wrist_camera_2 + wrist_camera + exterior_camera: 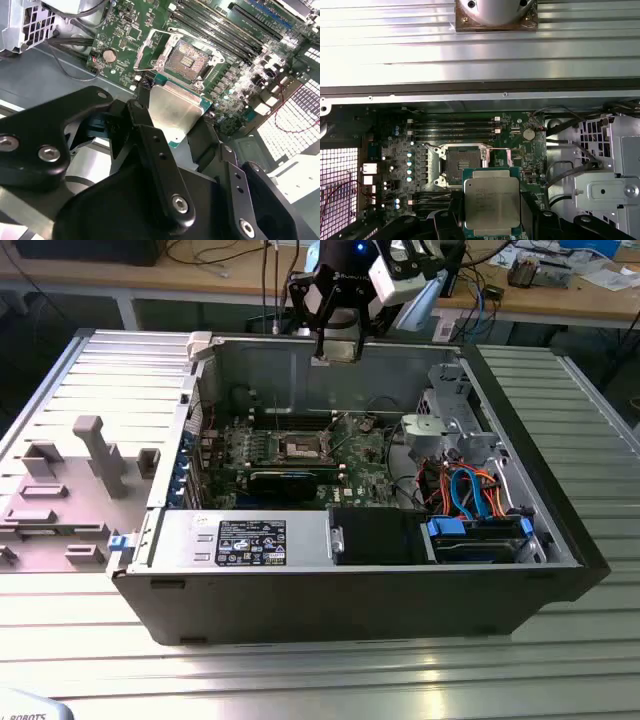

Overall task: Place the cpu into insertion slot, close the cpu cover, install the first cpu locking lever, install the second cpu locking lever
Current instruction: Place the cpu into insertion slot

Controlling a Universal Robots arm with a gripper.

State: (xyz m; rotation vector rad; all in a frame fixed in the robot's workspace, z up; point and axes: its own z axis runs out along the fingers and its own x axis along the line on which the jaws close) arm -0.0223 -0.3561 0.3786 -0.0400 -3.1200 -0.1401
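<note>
First wrist view: gripper (492,220) holds cpu (492,199), metal top facing camera.

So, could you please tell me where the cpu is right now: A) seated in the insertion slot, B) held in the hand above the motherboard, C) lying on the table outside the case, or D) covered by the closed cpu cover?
B: in the first wrist view the cpu is gripped in the hand, apart from the insertion slot, whose dark recess lies bare.
</note>
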